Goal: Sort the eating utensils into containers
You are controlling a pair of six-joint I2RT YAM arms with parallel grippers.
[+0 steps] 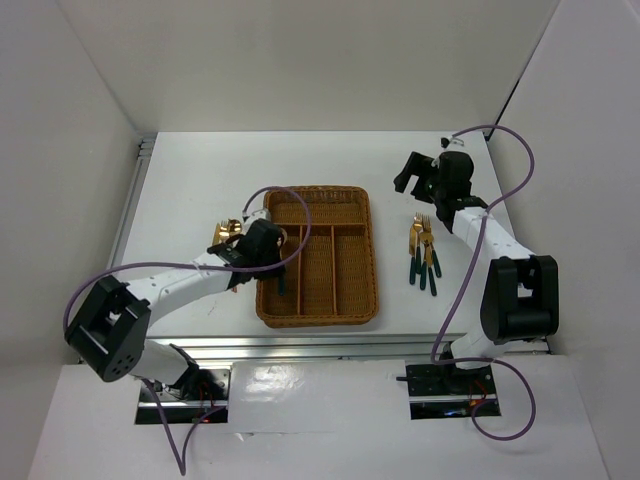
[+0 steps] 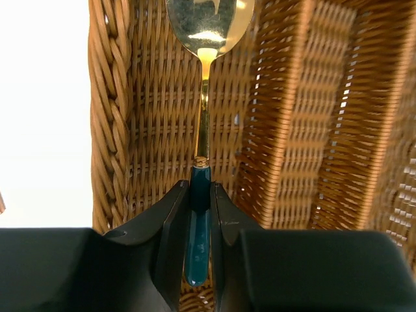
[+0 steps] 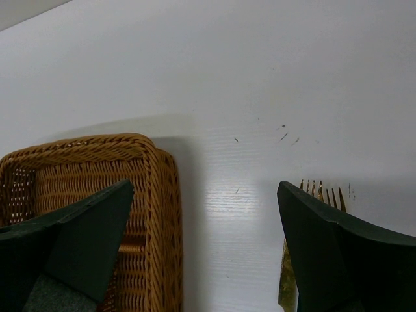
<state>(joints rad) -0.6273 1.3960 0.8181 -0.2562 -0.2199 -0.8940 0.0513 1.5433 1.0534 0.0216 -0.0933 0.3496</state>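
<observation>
From above, the left end effector [image 1: 262, 247] hangs over the wicker tray [image 1: 372, 262], above the long slot on its own arm's side. More gold utensils [image 1: 225, 235] lie on the surface [image 1: 180, 190] just outside the tray wall, behind it. The right end effector [image 1: 415, 180] is held well apart from the tray, with a bunch of forks [image 1: 423, 255] lying nearer to it than to the other arm. In the left wrist view, the left end effector [image 2: 198, 214] is nearly closed, pinching the green handle of a spoon [image 2: 203, 130]. The spoon's long axis runs straight ahead of the fingers, bowl foremost, in line with the slot. The tray's braided outer wall [image 2: 107, 130] stands to its left and a divider [image 2: 260, 130] to its right, so lowering and letting go looks unobstructed, provided the spoon keeps that line. In the right wrist view, the right end effector [image 3: 205, 188] is spread wide and holds nothing. The fork tines [image 3: 322, 192] show just past its right finger [image 3: 338, 253] and a tray corner [image 3: 156, 195] beside its left one, with bare surface between.
</observation>
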